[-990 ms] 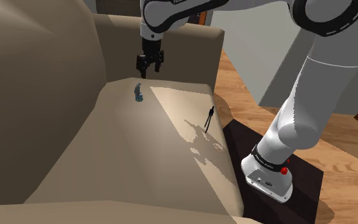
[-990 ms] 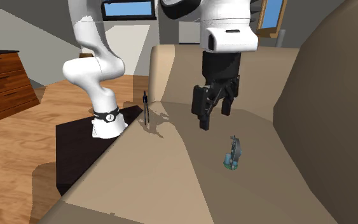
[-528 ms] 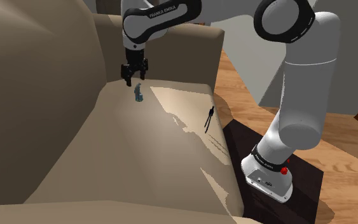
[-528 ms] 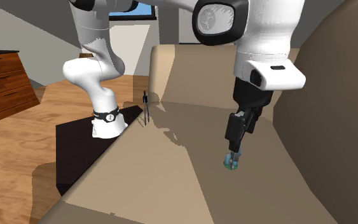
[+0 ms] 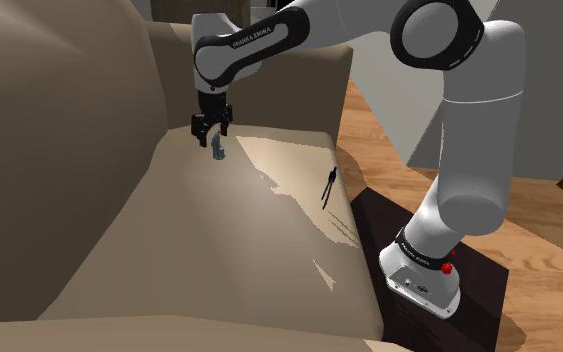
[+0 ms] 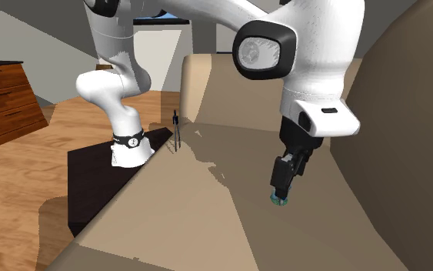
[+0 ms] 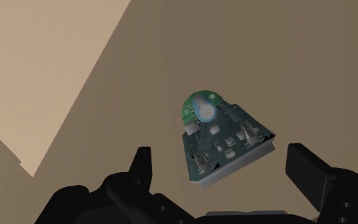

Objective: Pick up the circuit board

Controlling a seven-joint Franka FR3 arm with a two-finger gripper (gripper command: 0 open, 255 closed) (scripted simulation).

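Now your gripper point(image 7: 222, 158) hovers just over the circuit board point(image 7: 225, 137) on the tan cushion point(image 5: 219, 250); fingers apart, not touching it

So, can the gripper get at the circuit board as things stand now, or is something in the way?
Probably yes. The gripper hangs open above the circuit board on the sofa seat, and nothing stands between them. In the wrist view the board shows between the spread fingers, not yet touched.
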